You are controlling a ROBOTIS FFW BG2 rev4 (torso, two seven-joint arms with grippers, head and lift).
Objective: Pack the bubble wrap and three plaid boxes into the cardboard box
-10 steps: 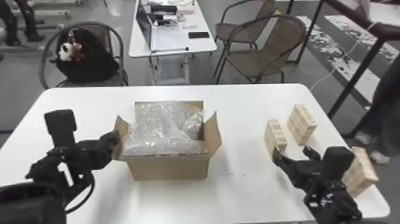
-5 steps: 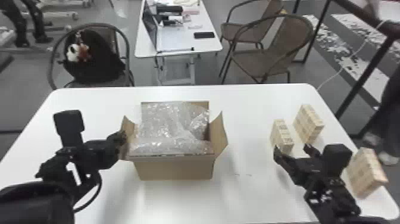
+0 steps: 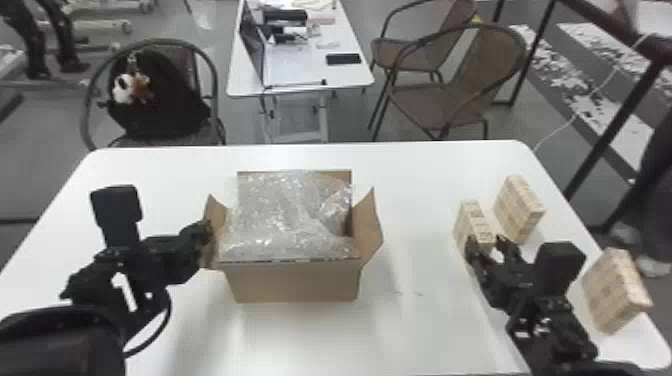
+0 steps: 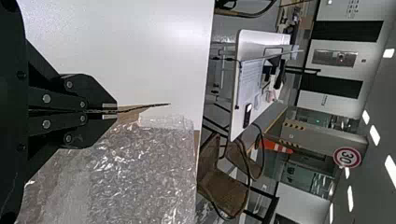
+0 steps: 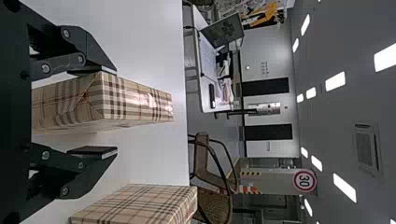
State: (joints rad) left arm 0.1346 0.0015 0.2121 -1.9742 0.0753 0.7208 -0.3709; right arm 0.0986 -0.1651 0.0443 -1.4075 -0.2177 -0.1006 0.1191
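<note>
Moved toward the far side, the right gripper [image 3: 486,240] is angled leftward, fingers apart astride the leftmost plaid box [image 3: 469,215]; the left flap [image 3: 215,211] is clamped by the left gripper [image 3: 207,228].

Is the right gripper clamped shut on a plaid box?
No: the right gripper stands open around a plaid box, with white tabletop showing between the box and one of its fingers.

The cardboard box [image 3: 295,286] is brown, the bubble wrap [image 3: 280,215] clear with silvery glints, the table [image 3: 430,165] white. The left plaid box [image 3: 469,220], far plaid box [image 3: 517,207] and near plaid box [image 3: 612,290] are beige with darker check lines.
</note>
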